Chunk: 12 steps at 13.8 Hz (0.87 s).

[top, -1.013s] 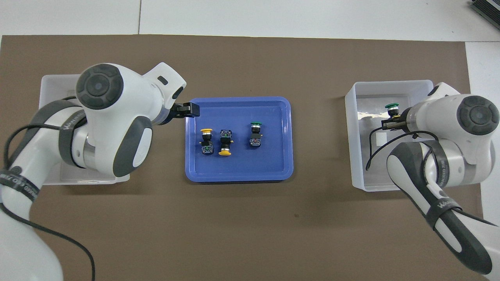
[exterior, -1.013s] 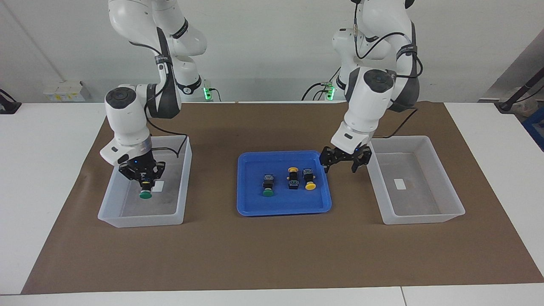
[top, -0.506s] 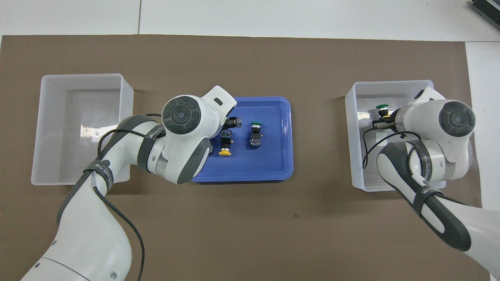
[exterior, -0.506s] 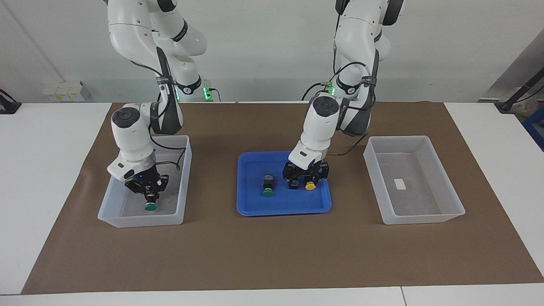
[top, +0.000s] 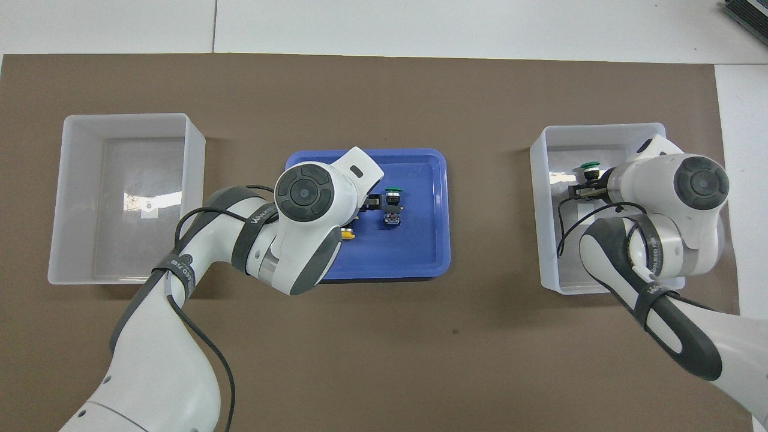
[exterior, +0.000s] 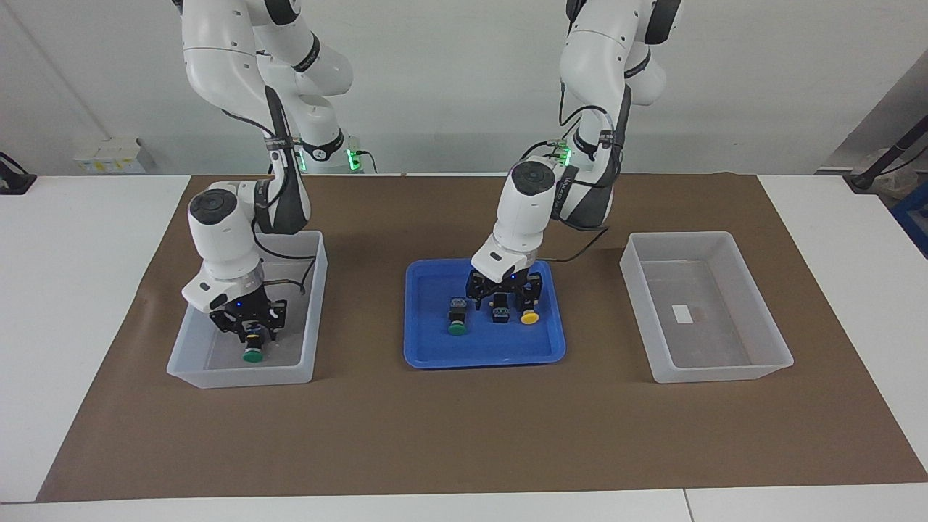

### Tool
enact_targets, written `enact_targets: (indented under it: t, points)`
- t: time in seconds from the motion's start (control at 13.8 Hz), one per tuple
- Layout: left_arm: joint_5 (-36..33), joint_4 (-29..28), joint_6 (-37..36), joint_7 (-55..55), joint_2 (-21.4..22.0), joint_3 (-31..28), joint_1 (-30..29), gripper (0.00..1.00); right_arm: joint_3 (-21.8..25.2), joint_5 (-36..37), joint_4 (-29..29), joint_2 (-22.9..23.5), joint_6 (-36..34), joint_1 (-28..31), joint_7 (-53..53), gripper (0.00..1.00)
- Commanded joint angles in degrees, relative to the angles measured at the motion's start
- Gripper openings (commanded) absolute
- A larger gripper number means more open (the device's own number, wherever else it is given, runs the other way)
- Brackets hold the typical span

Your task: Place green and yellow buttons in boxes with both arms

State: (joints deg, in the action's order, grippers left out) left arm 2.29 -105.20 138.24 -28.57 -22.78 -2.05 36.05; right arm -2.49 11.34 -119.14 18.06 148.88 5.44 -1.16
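Observation:
A blue tray (exterior: 435,348) (top: 426,240) holds three buttons: a green button (exterior: 457,320) (top: 393,204), a middle button of which the black body (exterior: 499,314) shows, and a yellow button (exterior: 529,316) (top: 347,234). My left gripper (exterior: 502,299) (top: 369,205) is open, low over the middle button, and its arm hides much of two buttons from above. My right gripper (exterior: 250,335) (top: 583,189) is down inside the clear box (exterior: 315,290) (top: 540,210) at the right arm's end. It is opening around a second green button (exterior: 251,354) (top: 590,168), cap near the box floor.
A second clear box (exterior: 725,239) (top: 195,180) stands at the left arm's end of the table, with only a small white label inside. Tray and boxes sit in a row on a brown mat (exterior: 464,435) on the white table.
My left gripper swung from beside the left arm's box to over the tray and came down on the middle button. My right gripper lowered the green button deeper into its box.

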Motion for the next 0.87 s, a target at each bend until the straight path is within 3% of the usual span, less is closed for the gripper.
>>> enact_targets:
  t: [0.0,0.36,0.8]
  points:
    - [0.70,-3.17,2.65,-0.09,0.45,-1.03,1.82,0.90,-0.59,-1.06,0.66,-1.09,0.28,0.27,-1.39,1.00]
    - [0.70,-5.36,4.84,-0.18,0.37,-1.03,2.44,0.77,-1.20,-3.87,3.29,-7.41,-10.86,-1.22,-0.51,1.00]
    - [0.70,-6.16,4.68,-0.18,0.54,-1.03,2.71,0.37,-1.20,-6.94,4.88,-11.89,-14.83,-4.90,0.63,1.00]
